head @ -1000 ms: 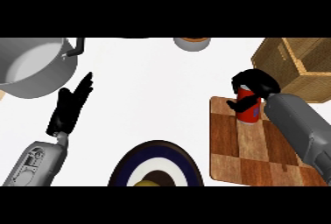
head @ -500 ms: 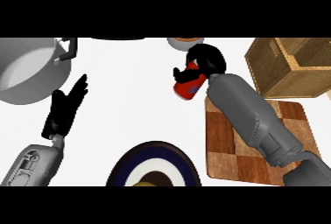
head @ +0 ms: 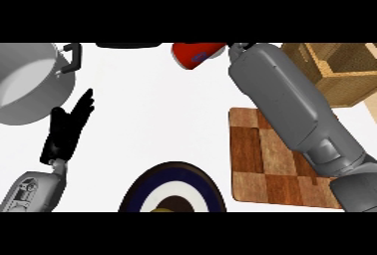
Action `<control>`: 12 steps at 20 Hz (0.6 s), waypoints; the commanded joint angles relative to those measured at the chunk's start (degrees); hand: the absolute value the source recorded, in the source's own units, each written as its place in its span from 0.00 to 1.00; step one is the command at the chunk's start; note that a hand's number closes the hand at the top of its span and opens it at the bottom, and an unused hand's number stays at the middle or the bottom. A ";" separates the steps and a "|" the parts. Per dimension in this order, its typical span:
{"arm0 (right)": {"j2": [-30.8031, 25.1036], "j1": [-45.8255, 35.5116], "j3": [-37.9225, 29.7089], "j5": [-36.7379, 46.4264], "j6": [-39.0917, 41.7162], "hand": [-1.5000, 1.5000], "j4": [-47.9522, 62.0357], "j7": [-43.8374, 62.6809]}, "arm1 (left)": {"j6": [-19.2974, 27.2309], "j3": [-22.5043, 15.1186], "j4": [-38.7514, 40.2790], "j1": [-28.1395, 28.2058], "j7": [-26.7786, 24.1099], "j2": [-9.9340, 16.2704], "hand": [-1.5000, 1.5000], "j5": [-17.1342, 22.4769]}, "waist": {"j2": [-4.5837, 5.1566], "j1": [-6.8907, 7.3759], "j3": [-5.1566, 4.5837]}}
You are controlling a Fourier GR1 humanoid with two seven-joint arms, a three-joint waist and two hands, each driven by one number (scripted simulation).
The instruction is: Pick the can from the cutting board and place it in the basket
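Observation:
The red can (head: 196, 54) hangs tilted at the view's top edge, above the white counter and left of the wooden basket (head: 340, 74). My right hand (head: 239, 46) shows only as a black sliver at the end of the long grey forearm (head: 290, 104); it is shut on the can and mostly cut off by the edge. The chequered cutting board (head: 269, 164) lies at the lower right, bare where it shows, with the forearm crossing its right side. My left hand (head: 70, 128) rests open on the counter at the left, fingers pointing up.
A grey pot (head: 29, 82) with a black handle stands at the upper left. A dark blue and white plate (head: 173, 191) sits at the bottom centre. A dark shape (head: 129, 45) lies along the top edge.
The right arm has lifted the can off the cutting board and carried it up and left, towards the far edge. The left hand has stayed put.

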 commanded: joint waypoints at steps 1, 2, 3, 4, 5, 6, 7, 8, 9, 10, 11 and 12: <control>-3.34 -3.13 -2.21 0.53 1.53 1.00 -7.51 7.35 | 0.74 -0.44 1.28 0.60 -2.03 -2.06 0.50 -1.01 | 0.18 -0.40 -0.01; -6.36 -5.52 -3.82 -0.09 4.76 1.00 -6.45 7.60 | -0.33 1.46 1.14 -0.90 -1.00 0.17 0.50 -0.28 | 0.32 -0.04 0.00; -6.53 -5.90 -3.68 0.17 5.05 1.00 -9.71 10.27 | -0.04 1.76 3.49 -2.40 -0.33 -0.52 0.50 -0.24 | 0.21 -0.66 -0.01; -8.21 -4.76 -4.07 0.33 6.99 1.00 -10.79 10.82 | -1.01 1.75 -0.12 -1.96 1.76 0.43 0.50 0.24 | 0.23 -0.13 0.02; -7.13 -6.91 -4.47 1.07 6.48 1.00 -10.60 13.86 | -2.59 2.72 -1.30 -0.47 1.21 1.68 0.50 1.37 | 0.27 0.37 0.01; -7.80 -8.47 -4.97 1.32 8.09 1.00 -10.39 15.21 | -0.37 0.30 1.41 -0.31 -0.94 -1.78 0.50 -1.09 | 0.42 0.25 -0.01; -10.04 -9.25 -6.76 0.98 9.12 1.00 -7.85 12.06 | -0.93 0.22 -1.51 -2.23 2.71 -0.38 0.50 -1.30 | 0.57 0.73 0.01; -9.62 -8.53 -6.46 2.85 7.10 1.00 -8.28 13.40 | -2.00 2.14 2.01 -1.98 -0.18 -0.15 0.50 -0.21 | 0.64 0.60 -0.01; -9.35 -11.11 -7.38 3.07 7.14 1.00 -6.91 15.05 | 0.17 0.33 -2.39 0.52 0.99 -1.83 0.50 -1.42 | 0.58 1.15 0.00; -10.84 -12.81 -7.90 3.67 8.18 1.00 -5.15 15.72 | -1.85 1.31 1.69 -2.13 0.11 -0.82 0.50 -0.89 | 0.74 0.89 -0.03; -12.62 -10.91 -7.06 4.64 9.75 1.00 -5.71 14.57 | -2.95 2.31 -1.68 -1.00 1.68 1.07 0.50 0.02 | 0.61 0.99 0.00; -11.24 -11.49 -6.16 5.64 10.68 1.00 -4.16 15.95 | -1.78 1.31 -0.13 -3.75 3.41 -0.97 0.50 -0.74 | 0.71 0.84 -0.01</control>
